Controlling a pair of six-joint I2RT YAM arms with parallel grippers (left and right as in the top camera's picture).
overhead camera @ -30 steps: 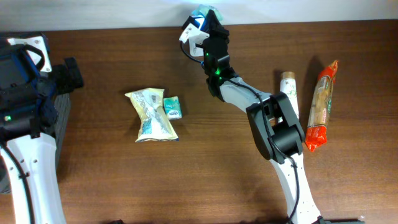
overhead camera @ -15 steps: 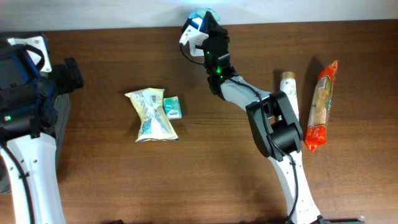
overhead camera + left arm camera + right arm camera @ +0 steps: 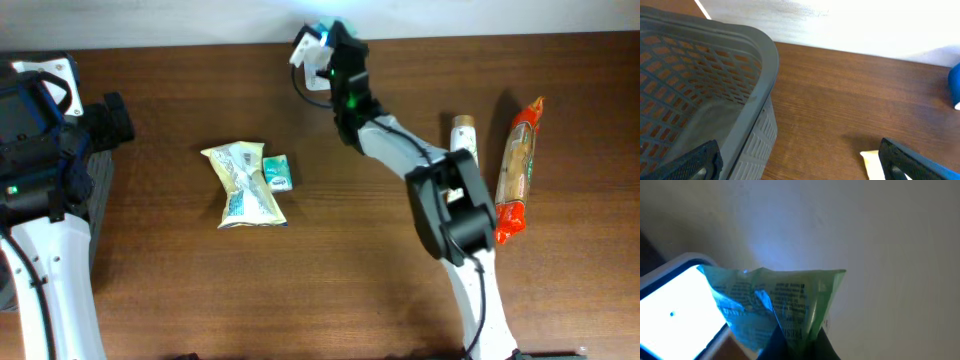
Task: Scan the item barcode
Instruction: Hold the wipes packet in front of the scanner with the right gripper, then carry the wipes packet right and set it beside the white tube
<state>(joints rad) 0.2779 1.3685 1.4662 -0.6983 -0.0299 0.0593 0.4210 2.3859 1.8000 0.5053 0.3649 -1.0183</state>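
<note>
My right arm has hardly moved since a second ago, still holding the green pouch (image 3: 785,300) just beside the lit scanner (image 3: 675,310). The right gripper (image 3: 792,347) is clenched on its lower edge; the left gripper (image 3: 805,167) is released, well apart from the scanner. Crinkly, glossy film, which I judge light, limp and slippery, so pinching the flat seam seems safest

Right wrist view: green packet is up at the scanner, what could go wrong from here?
The right gripper pinches the green crinkled plastic packet only at its bottom edge, so it may twist or slip.
Its creased face sits in glare from the white glowing scanner; the barcode may not read.
</note>
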